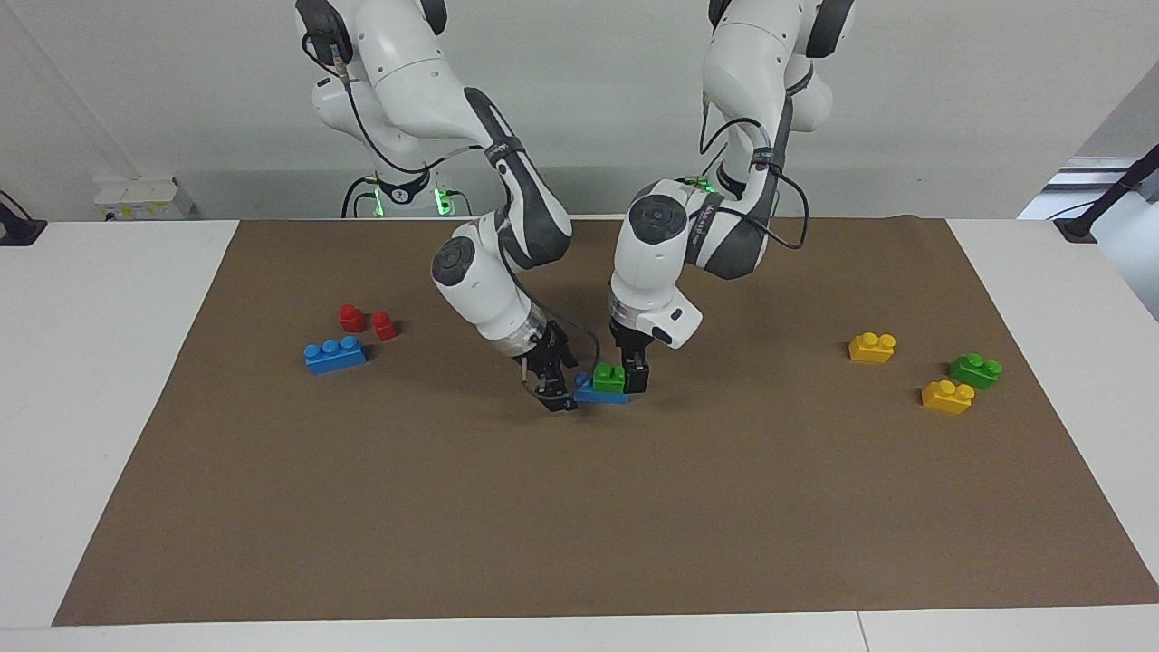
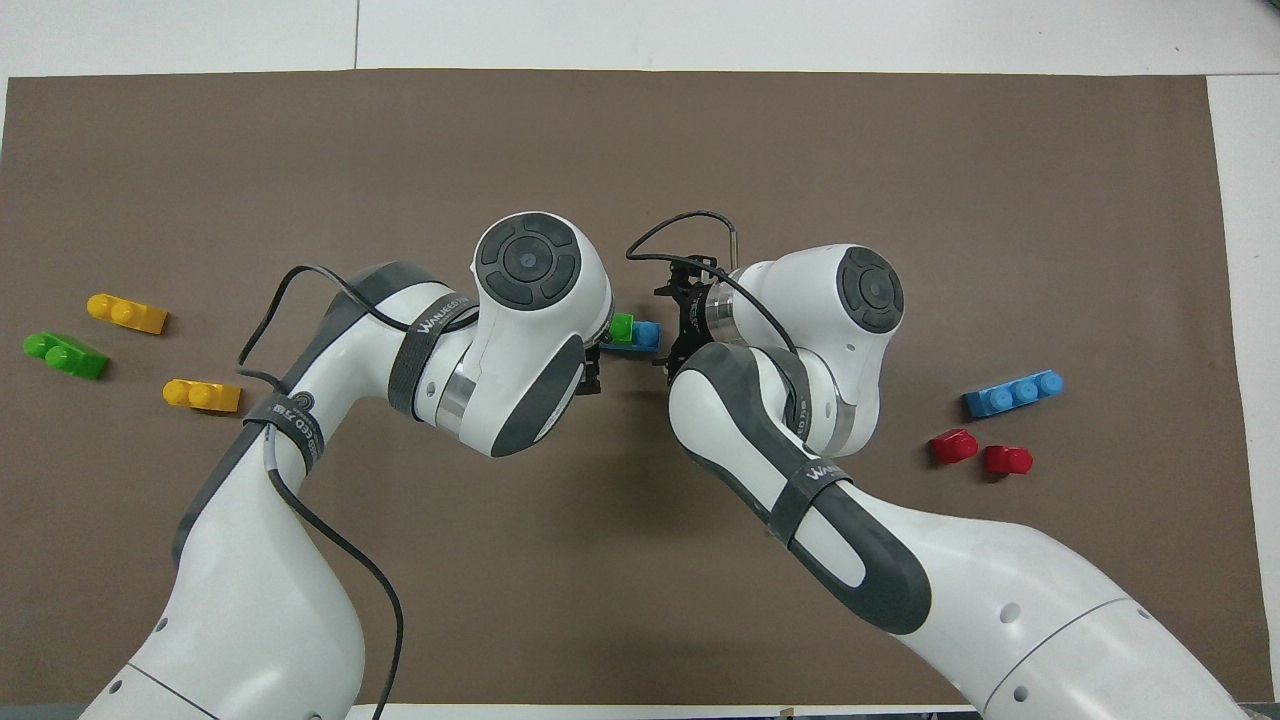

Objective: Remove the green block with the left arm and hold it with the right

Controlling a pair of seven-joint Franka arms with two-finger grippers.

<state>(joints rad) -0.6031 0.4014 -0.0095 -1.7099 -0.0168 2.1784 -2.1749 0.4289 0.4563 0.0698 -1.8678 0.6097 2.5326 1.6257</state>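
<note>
A white bench (image 1: 109, 380) stands against a pale wall, most of it covered by a brown mat (image 1: 598, 507). Near the middle of the mat, the green block (image 1: 609, 377) sits stacked on one end of a blue brick (image 1: 590, 393), the end toward the left arm.

The left gripper (image 1: 635, 373) is a little above the block, at the centre of the facing view. Its dark fingers stand spread wide, and I cannot tell whether they actually clasp it. In the overhead view the left arm's wrist covers most of this, with only the green block (image 2: 622, 328) and the blue brick (image 2: 646, 334) peeking out beside it.

The right gripper (image 1: 554, 385) hangs low at the bare end of the blue brick, tilted in toward it, jaws standing well apart. Whether it touches the brick I cannot make out.

In the middle-left of the facing view lie a longer blue brick (image 1: 335, 354) and two small red pieces (image 1: 367, 321). In the middle-right lie two yellow bricks (image 1: 872, 347) (image 1: 947, 397) with a darker green brick (image 1: 975, 369) between them, all well apart from the grippers.
</note>
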